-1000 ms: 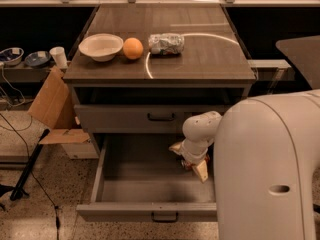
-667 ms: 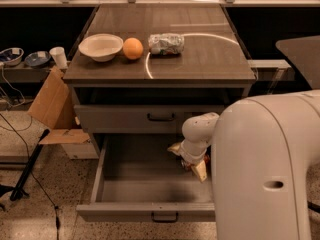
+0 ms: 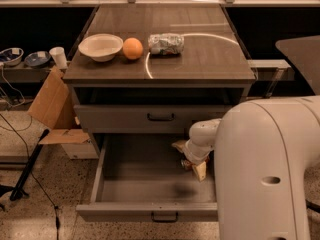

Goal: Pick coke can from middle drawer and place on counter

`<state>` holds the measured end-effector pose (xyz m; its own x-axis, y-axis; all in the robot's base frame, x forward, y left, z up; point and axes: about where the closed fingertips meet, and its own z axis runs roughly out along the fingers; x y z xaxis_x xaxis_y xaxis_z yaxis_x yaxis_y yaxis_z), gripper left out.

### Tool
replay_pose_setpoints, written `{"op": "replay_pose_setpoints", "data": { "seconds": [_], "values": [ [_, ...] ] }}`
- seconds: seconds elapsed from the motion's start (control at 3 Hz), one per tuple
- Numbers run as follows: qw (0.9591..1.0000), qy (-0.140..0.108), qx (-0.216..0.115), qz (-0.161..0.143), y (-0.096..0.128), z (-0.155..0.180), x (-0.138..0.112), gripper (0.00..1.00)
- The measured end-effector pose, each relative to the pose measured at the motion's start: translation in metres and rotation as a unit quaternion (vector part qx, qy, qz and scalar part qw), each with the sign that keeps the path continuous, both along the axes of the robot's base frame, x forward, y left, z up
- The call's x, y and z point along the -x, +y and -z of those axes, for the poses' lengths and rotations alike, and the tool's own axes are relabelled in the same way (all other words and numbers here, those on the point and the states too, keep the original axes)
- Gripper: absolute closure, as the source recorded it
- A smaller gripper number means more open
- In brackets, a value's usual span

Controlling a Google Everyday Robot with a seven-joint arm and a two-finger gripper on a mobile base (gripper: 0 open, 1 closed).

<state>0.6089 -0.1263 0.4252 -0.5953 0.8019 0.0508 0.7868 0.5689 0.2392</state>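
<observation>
While the gripper hung inside the middle drawer near its 3 o'clock wall, a red sliver of the coke can showed against it at 7 o'clock; whether it grasped the can could not be told.

Speckled terrazzo floor is spreading across the near left, where a cardboard box is leaning below a low shelf carrying bowls and a white cup. Dark panels are lining the far wall. The tool is hanging low, right of centre.
</observation>
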Motion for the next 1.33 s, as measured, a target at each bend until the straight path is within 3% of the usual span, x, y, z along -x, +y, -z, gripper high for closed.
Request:
{"op": "replay_pose_setpoints", "data": {
  "seconds": [0.33,0.67,1.33],
  "values": [
    [0.9995,-0.012,-0.009,0.026,-0.002,0.012,-0.014,0.0],
    [0.9989,-0.021,0.004,0.043,-0.002,0.026,-0.027,0.0],
    [0.9959,-0.034,0.055,0.062,-0.009,0.047,-0.047,0.0]
  ]
}}
